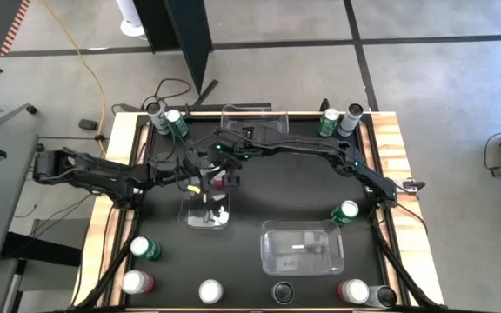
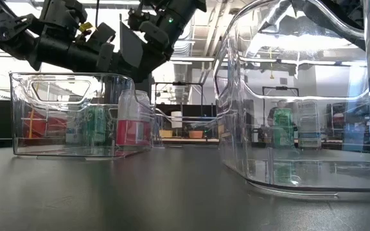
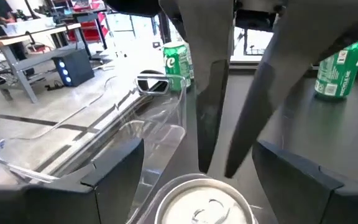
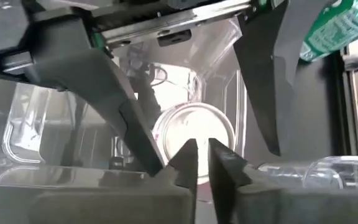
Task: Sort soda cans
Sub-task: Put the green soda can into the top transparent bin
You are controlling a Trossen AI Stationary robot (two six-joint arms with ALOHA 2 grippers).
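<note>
Over the near-left clear bin (image 1: 207, 211) both grippers meet; the left gripper (image 1: 200, 181) has its jaws wide open, straddling but not touching the silver top of a red-pink can (image 3: 205, 202) standing in that bin; the right gripper (image 4: 202, 163) hangs directly above the same can, its jaws nearly closed with a thin gap between the tips, holding nothing; outward on the dark counter (image 1: 303, 187) are three clear bins in all, one at the far edge (image 1: 252, 117) and one near-right (image 1: 301, 248); of cans outside the bins I count four green, two red-pink, four dark and one at the near edge (image 1: 210, 291) showing only its silver top, grouped at the corners and the near edge.
</note>
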